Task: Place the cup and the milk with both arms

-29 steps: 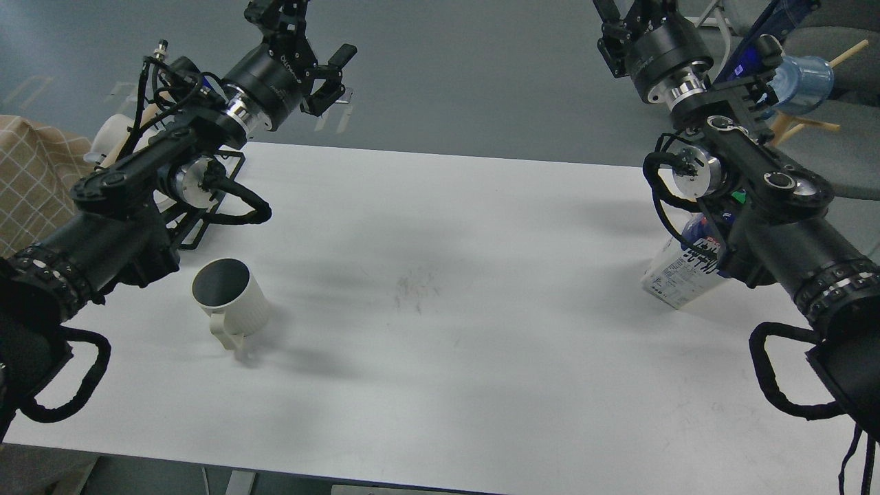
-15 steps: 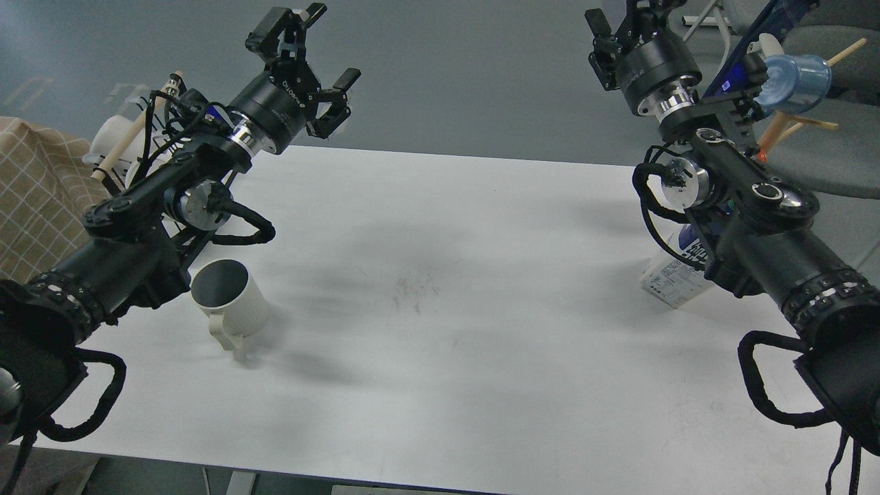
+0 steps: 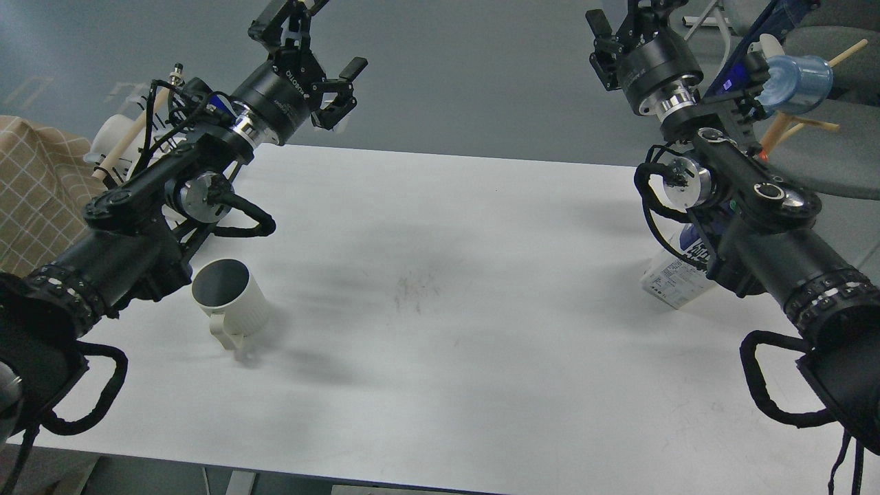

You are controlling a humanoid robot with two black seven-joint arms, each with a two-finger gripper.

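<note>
The cup (image 3: 230, 302), off-white and ribbed with a dark inside, stands upright on the white table (image 3: 440, 330) at the left, its handle toward me. My left gripper (image 3: 313, 38) is open and empty, raised high beyond the table's far edge, well away from the cup. The milk (image 3: 668, 280) stands at the right edge of the table; only its white lower body with black lettering and part of its blue area show, the rest is hidden behind my right arm. My right gripper (image 3: 622, 10) is raised above and behind the carton, fingers spread and empty, its tips cut off by the top edge.
A black wire stand (image 3: 206, 230) sits on the table behind my left forearm. A white cup on a wooden peg rack (image 3: 113, 141) is at the far left. A blue mug (image 3: 797, 75) hangs on pegs at the far right. A checked cloth (image 3: 34, 185) lies at the left.
</note>
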